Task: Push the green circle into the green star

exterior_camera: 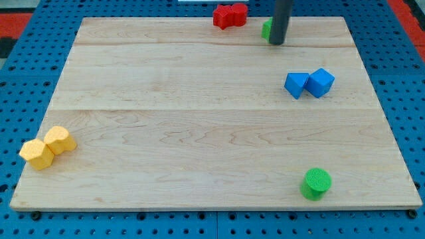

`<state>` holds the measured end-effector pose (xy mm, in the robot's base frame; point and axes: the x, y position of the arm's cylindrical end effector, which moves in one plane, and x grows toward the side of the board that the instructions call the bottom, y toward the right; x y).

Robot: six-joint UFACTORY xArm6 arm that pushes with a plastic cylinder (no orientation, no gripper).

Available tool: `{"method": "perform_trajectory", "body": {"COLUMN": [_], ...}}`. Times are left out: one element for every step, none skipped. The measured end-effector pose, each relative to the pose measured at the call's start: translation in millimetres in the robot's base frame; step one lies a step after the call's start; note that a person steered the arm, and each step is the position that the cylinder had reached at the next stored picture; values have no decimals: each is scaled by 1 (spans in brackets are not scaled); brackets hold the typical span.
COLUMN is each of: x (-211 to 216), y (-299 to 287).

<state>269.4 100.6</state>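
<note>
Scanning from the view's left: two yellow blocks sit at about 8 o'clock on the wooden board (199,119), touching each other. The outer one looks like a yellow hexagon (36,153); the other is a yellow heart (60,139), just up and to its right.

At roughly 12 o'clock, on the board's top edge, two red blocks (230,14) are pressed together; their shapes are too lumpy to name.

Next, at about 1 o'clock, a green block (266,29) shows only as a sliver, hidden mostly behind the dark rod. Shape cannot be told, though it may be the green star. My tip (277,43) rests on the board touching or just beside this block's right side; which of the two I cannot tell. The rod carries no jaws, so nothing is gripped or held.

At 2 o'clock, a blue triangle (296,84) touches a blue cube (321,82) on its right.

At about 5 o'clock, near the bottom edge, stands the green circle (316,182), upright, alone, well apart from my tip and from the half-hidden green block.

A blue pegboard surface (398,79) surrounds the board.
</note>
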Motion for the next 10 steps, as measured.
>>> {"method": "perform_trajectory", "body": {"x": [-5,-56,-57,4,83,174,222,281,348,321], "y": [-48,16,63,13,-74,-106,29,147,136,69]}}
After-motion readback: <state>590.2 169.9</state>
